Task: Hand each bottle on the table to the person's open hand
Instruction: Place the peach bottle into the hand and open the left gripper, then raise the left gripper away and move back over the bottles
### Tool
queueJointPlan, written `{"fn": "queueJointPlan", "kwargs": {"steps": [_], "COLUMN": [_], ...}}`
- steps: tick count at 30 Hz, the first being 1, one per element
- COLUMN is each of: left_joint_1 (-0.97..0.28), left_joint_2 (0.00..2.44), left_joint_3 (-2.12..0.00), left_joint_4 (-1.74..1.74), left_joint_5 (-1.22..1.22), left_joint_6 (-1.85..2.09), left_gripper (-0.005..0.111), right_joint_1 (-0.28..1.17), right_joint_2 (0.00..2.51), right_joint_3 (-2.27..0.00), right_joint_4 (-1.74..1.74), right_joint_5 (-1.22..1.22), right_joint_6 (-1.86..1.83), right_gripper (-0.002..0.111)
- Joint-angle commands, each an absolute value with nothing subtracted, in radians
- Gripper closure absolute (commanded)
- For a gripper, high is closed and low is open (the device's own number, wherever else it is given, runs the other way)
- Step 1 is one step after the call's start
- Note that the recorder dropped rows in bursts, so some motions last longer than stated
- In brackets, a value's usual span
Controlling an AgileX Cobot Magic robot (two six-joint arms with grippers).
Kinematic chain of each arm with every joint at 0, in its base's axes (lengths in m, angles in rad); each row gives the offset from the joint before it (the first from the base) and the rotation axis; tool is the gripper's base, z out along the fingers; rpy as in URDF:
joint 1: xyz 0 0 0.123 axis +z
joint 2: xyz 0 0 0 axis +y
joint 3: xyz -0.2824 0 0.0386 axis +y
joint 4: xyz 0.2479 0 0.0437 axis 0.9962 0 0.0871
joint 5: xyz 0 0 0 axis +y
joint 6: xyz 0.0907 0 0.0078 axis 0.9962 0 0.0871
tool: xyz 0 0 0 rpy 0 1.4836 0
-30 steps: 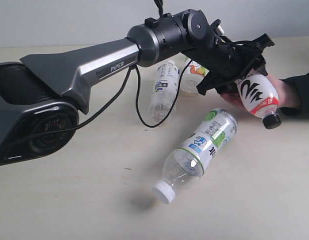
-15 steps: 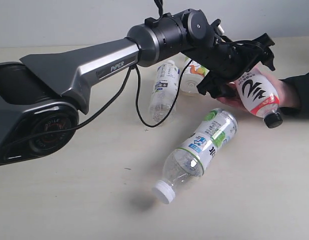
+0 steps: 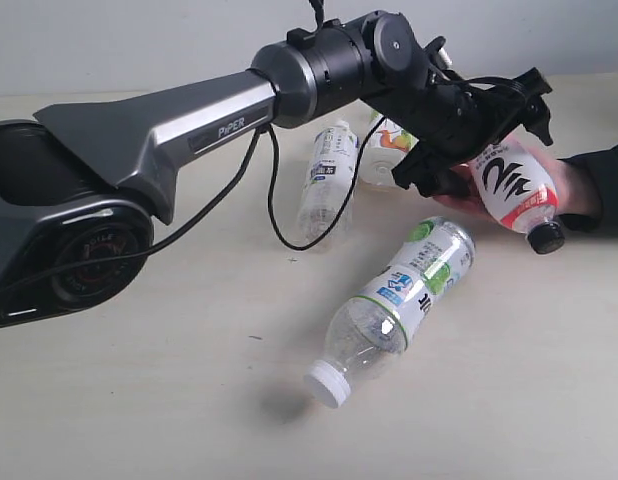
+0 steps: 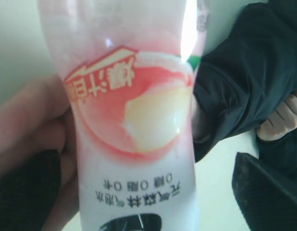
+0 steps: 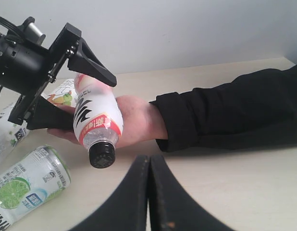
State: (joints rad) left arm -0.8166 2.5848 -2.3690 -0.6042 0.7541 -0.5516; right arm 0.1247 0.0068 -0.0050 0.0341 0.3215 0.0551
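At upper right of the exterior view, the pink bottle [image 3: 514,190] rests on the person's hand [image 3: 572,187] between the spread jaws of the left gripper [image 3: 489,140]; the right gripper [image 5: 148,163] has its jaws pressed together.

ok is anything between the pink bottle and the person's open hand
nothing visible does: the pink bottle lies right on the person's hand, and the left end effector stands open on either side of it

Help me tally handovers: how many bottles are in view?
4. Pink one lies in the person's hand; green-labelled one lies foremost; blue-white one and fruit-labelled one lie behind the arm, partly hidden.
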Motion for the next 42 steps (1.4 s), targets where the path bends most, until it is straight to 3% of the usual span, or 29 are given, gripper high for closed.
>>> {"fn": "queueJointPlan", "kwargs": {"steps": [1,20,30,36,38,40,42], "left_joint_1": [-0.807,-0.754,-0.708,-0.707,-0.708,-0.71,-0.71], "left_joint_2": [2.536,2.373,2.263,2.232,2.22,2.21,2.2], "left_joint_3": [-2.379,-2.379,-2.379,-2.377,-2.366,-2.357,-2.349], "left_joint_4": [-0.585,-0.508,-0.177,0.0,-0.008,-0.018,-0.042], "left_joint_5": [0.794,1.006,1.215,1.221,1.221,1.221,1.221], "left_joint_6": [-0.535,-0.343,-0.299,-0.152,-0.123,-0.106,-0.083], "left_gripper": [0.015,0.015,0.015,0.015,0.018,0.029,0.048], "right_joint_1": [0.122,0.122,0.122,0.122,0.122,0.122,0.122], "right_joint_2": [0.0,0.0,0.0,0.0,0.0,0.0,0.0], "right_joint_3": [0.0,0.0,0.0,0.0,0.0,0.0,0.0], "right_joint_4": [0.036,0.036,0.036,0.036,0.036,0.036,0.036], "right_joint_5": [0.313,0.313,0.313,0.313,0.313,0.313,0.313], "right_joint_6": [0.054,0.054,0.054,0.054,0.054,0.054,0.054], "right_gripper": [0.108,0.108,0.108,0.108,0.108,0.108,0.108]}}
